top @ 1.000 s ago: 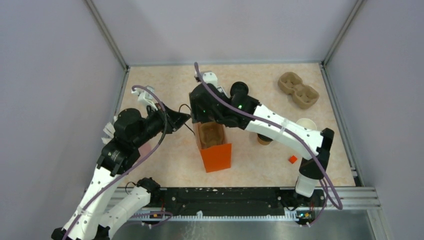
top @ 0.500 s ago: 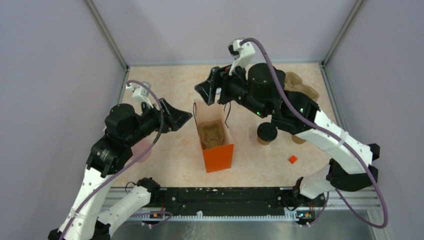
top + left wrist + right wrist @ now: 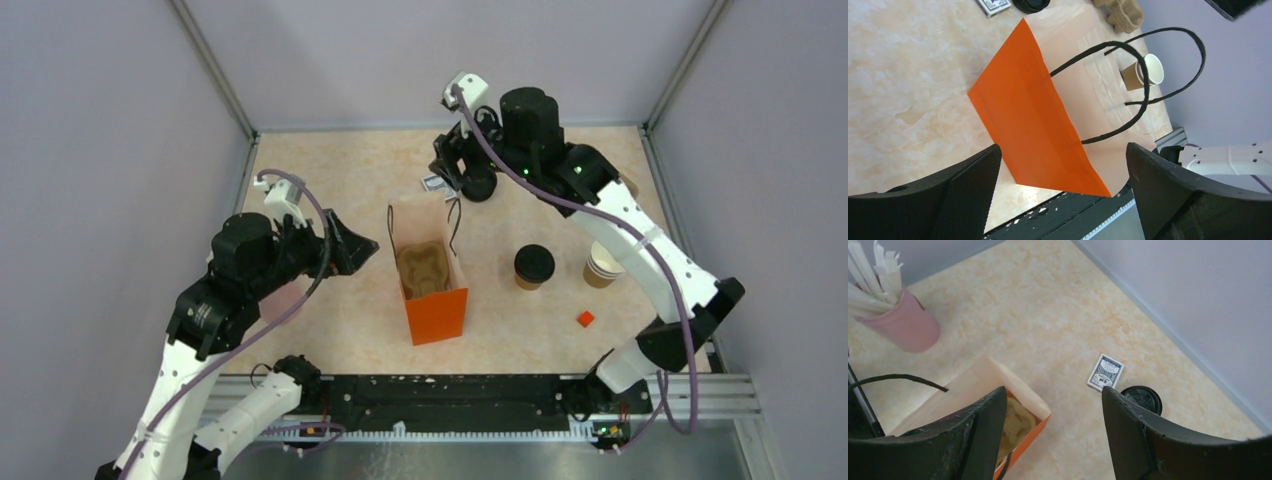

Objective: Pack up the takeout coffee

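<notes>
Small tan paper cup with round black lid (image 3: 533,266) stands upright at centre-right of the overhead frame, right of the tall orange paper bag (image 3: 432,300) and not touching it. Left gripper (image 3: 1063,152), mid-left, is spread wide and empty; right gripper (image 3: 1054,395), upper centre, is likewise spread and empty.

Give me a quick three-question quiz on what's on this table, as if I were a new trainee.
1. True or false: the lidded coffee cup already sits inside the orange bag.
2. What lies in the bag? A) a pulp carrier B) a sandwich C) a water bottle
3. Fill in: the left gripper and the right gripper both stand ____, holding nothing.

Key: 1 false, the cup stands on the table beside the bag; 2 A; 3 open.
</notes>
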### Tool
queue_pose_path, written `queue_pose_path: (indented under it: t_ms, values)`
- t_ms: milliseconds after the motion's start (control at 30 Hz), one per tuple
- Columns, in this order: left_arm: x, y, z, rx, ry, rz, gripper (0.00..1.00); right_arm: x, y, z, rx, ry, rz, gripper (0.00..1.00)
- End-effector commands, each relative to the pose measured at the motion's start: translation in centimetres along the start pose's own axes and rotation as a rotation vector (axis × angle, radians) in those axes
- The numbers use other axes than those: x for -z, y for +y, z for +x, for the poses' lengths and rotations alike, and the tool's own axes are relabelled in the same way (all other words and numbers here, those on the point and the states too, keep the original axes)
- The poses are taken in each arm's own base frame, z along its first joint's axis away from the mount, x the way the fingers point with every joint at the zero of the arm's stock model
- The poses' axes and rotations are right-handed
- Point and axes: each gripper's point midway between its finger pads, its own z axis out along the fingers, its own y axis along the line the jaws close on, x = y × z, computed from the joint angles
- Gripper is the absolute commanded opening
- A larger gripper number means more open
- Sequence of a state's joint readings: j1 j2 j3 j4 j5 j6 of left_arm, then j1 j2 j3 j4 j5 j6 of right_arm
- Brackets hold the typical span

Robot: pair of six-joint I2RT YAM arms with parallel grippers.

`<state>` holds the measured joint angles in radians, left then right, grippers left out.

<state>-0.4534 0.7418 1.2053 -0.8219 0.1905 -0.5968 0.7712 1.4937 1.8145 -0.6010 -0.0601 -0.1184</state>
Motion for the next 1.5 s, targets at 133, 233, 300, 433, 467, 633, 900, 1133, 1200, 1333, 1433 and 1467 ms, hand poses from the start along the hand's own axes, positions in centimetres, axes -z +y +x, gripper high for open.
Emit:
queue_pose_path:
  t_ms: [133,233,300,433,467,633,900,1133,1200,1333,1433,1467]
  values:
    - [1.5,0.5,-0.3,-0.091,-0.028,-0.023,0.99,-4.0,3.1,3.0,0.156,0.143,-0.382,0.68]
    - [1.4,1.1,-0.3,-0.103,-0.028,-0.046,0.99,-5.0,3.8,4.4,0.144,0.225,-0.449,0.67]
    - [1.3,1.3,-0.2,-0.110,-0.028,-0.055,0.99,-5.6,4.1,4.6,0.136,0.241,-0.472,0.64]
    - [1.2,1.5,-0.2,-0.131,-0.028,-0.060,0.99,-6.4,4.6,6.0,0.153,0.271,-0.502,0.64]
    - [1.2,1.7,-0.2,-0.134,-0.030,-0.067,0.99,-6.4,4.8,6.3,0.156,0.278,-0.509,0.64]
    - [1.1,2.2,-0.5,-0.155,-0.041,-0.093,0.99,-6.5,5.8,8.4,0.165,0.336,-0.544,0.64]
    - [0.6,2.4,-0.8,-0.172,-0.024,-0.110,0.99,-8.1,4.6,9.3,0.214,0.361,-0.437,0.55]
    - [0.9,2.6,-1.2,-0.150,-0.048,-0.131,0.99,-8.3,4.3,8.9,0.247,0.348,-0.404,0.30]
    - [0.8,2.3,-0.7,-0.129,-0.035,-0.111,0.99,-8.1,4.3,8.8,0.250,0.340,-0.408,0.19]
    - [0.7,2.7,-0.9,-0.120,-0.037,-0.141,0.99,-7.9,3.5,8.6,0.255,0.335,-0.355,0.00]
    - [0.9,3.0,-1.8,-0.136,-0.059,-0.174,0.99,-7.7,2.8,7.4,0.212,0.297,-0.292,0.00]
    - [0.9,2.9,-2.0,-0.137,-0.060,-0.174,0.99,-7.7,2.3,6.8,0.167,0.273,-0.255,0.00]
